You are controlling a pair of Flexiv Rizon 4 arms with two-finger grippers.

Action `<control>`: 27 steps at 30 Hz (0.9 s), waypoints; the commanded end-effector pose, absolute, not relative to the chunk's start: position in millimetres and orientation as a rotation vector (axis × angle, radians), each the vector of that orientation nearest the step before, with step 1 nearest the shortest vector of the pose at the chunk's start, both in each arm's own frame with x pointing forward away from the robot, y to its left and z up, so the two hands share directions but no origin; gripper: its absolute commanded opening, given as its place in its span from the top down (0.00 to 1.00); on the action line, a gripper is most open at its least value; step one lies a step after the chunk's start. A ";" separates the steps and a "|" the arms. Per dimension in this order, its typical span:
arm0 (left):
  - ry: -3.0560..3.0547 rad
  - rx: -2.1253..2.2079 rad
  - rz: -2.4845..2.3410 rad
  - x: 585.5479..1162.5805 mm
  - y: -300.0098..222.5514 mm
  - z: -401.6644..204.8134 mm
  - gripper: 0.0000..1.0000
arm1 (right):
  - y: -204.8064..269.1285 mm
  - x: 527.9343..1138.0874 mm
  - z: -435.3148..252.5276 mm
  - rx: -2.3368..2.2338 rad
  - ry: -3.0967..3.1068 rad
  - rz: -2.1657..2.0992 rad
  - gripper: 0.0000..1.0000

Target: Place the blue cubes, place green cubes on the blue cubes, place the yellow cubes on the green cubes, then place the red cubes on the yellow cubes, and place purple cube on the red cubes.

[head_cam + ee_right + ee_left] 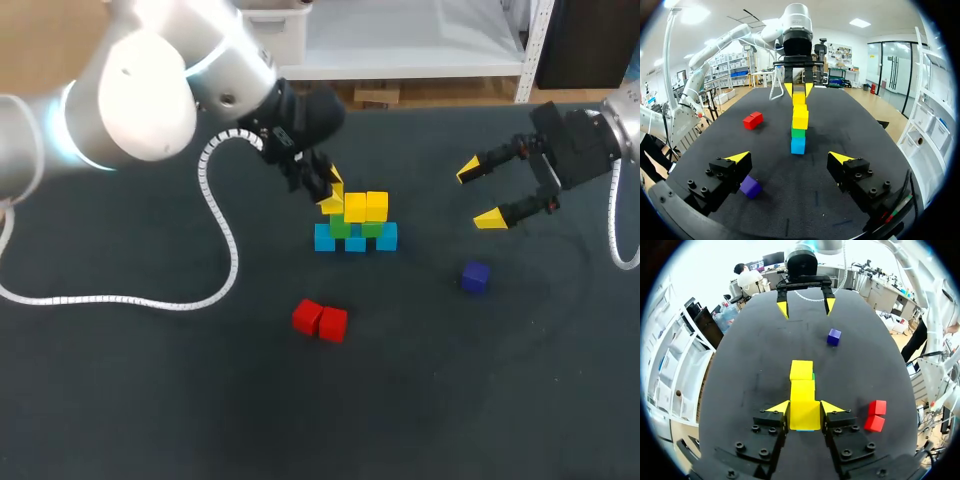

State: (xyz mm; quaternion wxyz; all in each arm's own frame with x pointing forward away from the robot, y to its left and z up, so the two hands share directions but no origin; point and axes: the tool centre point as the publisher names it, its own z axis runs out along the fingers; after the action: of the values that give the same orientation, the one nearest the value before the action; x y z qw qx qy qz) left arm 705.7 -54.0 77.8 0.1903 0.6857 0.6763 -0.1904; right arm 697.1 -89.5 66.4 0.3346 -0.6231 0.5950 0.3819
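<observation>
A low stack stands mid-table: blue cubes (355, 243) at the bottom, green cubes (340, 228) on them, and two yellow cubes (366, 207) on top. My left gripper (330, 192) is at the stack's left end, shut on a third yellow cube (804, 412) in line with the other two. I cannot tell if that cube rests on the stack. Two red cubes (320, 320) lie side by side in front of the stack. The purple cube (475, 277) lies to the right. My right gripper (478, 195) hangs open and holds nothing, above the table right of the stack.
The left arm's white cable (215, 215) loops over the table left of the stack. The dark tabletop (150, 400) has bare room in front of the red cubes and at the front right.
</observation>
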 end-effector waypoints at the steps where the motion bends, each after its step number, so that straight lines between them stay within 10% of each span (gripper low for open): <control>1: 1.907 1.925 -0.533 705.6 -55.5 75.7 1.00 | -89.4 697.4 66.3 -1.626 1.552 0.997 0.00; 27: 1.934 1.920 -0.544 705.2 -52.6 64.4 1.00 | -89.4 697.4 66.3 -1.626 1.552 0.997 0.00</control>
State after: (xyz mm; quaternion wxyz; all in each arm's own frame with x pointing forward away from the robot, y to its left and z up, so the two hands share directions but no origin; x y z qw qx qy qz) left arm 703.1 -50.9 65.4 0.1823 0.6792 0.6841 -0.1934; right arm 697.1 -89.5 66.4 0.3346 -0.6231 0.5950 0.3819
